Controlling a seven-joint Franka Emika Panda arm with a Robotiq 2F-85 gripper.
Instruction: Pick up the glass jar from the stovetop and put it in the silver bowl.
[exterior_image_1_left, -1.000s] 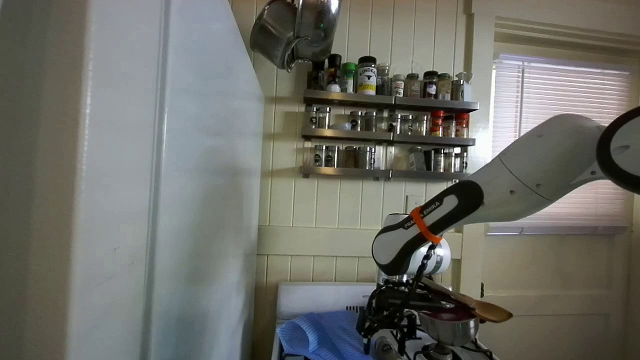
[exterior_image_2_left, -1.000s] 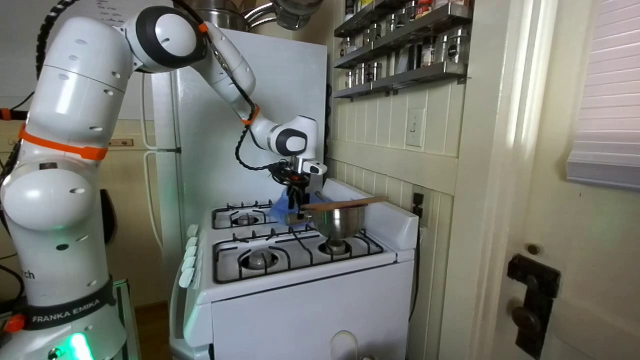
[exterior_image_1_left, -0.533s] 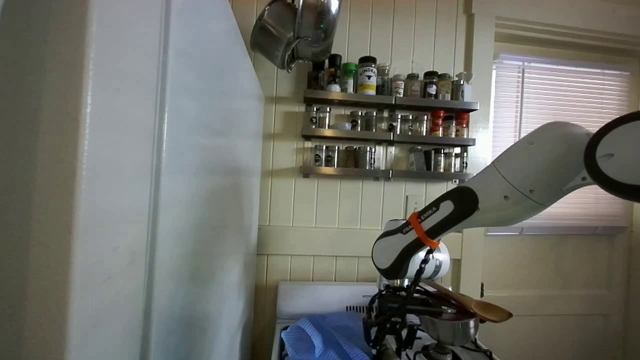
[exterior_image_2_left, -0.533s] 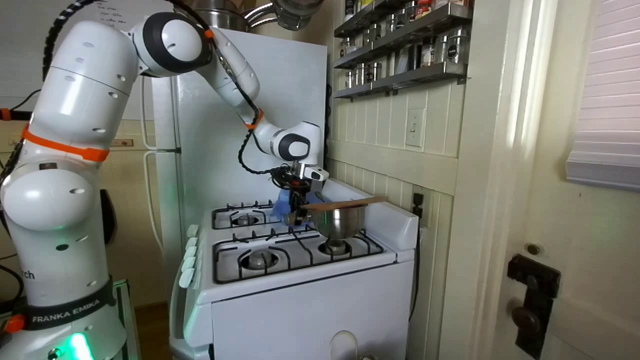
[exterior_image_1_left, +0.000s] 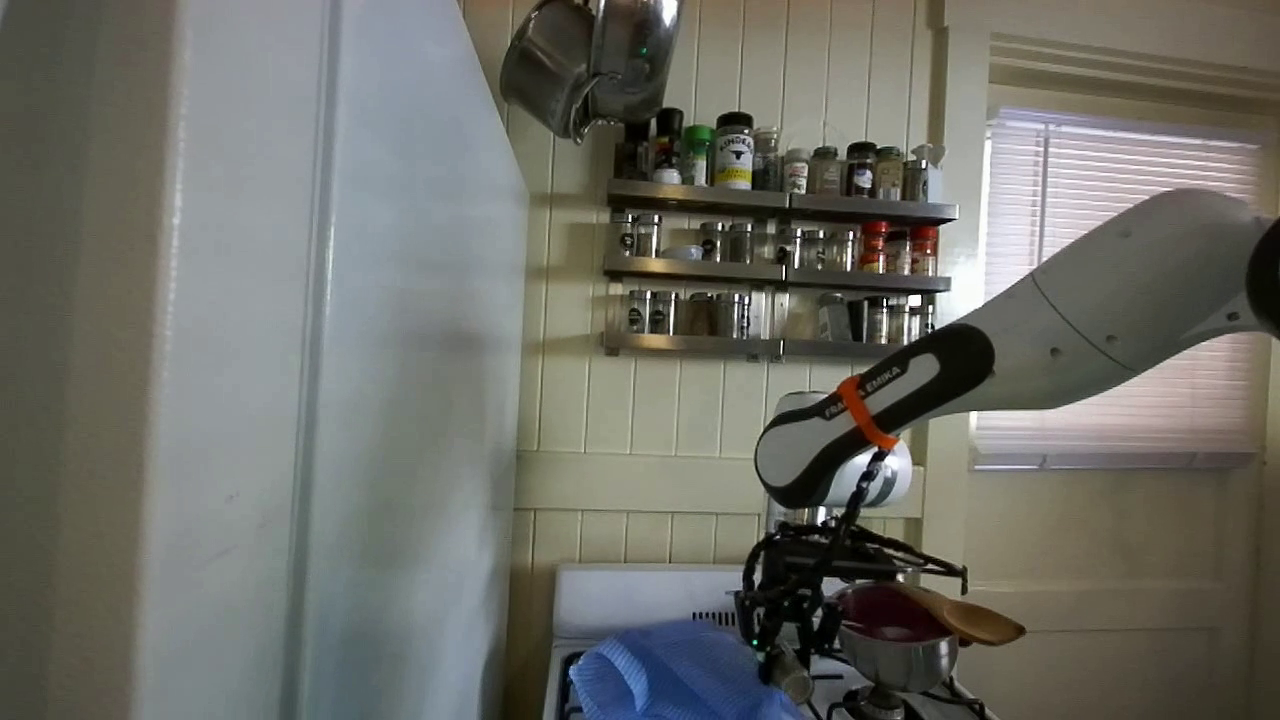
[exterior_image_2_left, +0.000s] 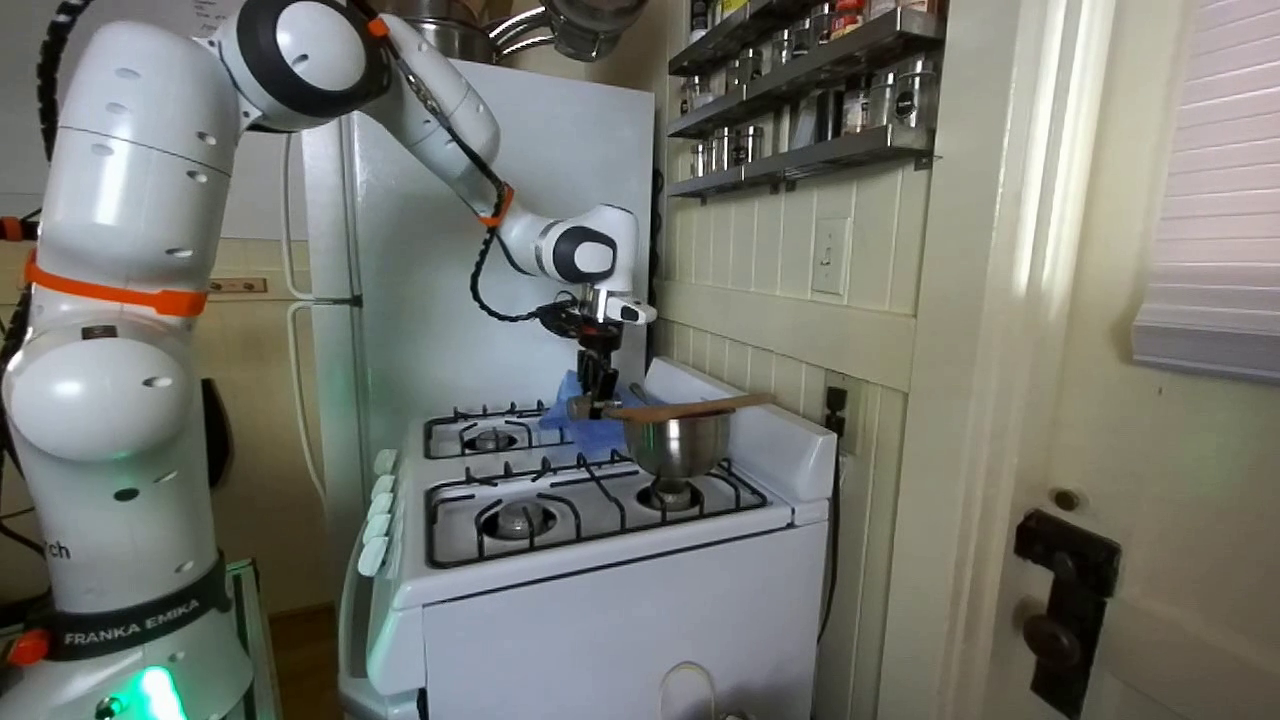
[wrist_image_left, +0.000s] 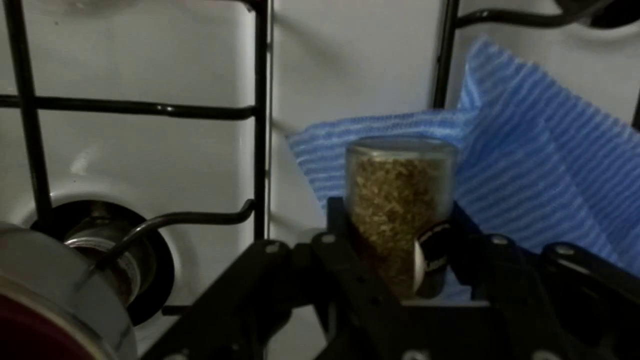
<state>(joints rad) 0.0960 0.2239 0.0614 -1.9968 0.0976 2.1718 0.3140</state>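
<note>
Hand (wrist_image_left: 401, 220) closed on glass jar (wrist_image_left: 400, 195), a finger each side; jar's near silver bowl (exterior_image_2_left: 680, 446), seemingly approx. rim ht. Step: carry it up & over bowl's rim — clear of wooden spoon (exterior_image_2_left: 690, 408) across top — then lower gently b/4 releasing.

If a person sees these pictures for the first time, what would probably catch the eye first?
Probably the big white robot arm, which stands beside the stove and reaches over it in an exterior view. Next, in the wrist view, the gripper holds a glass jar of brownish flakes above the stove. A wooden spoon lying across the silver bowl, toward the stove's back, may also draw attention.
</note>
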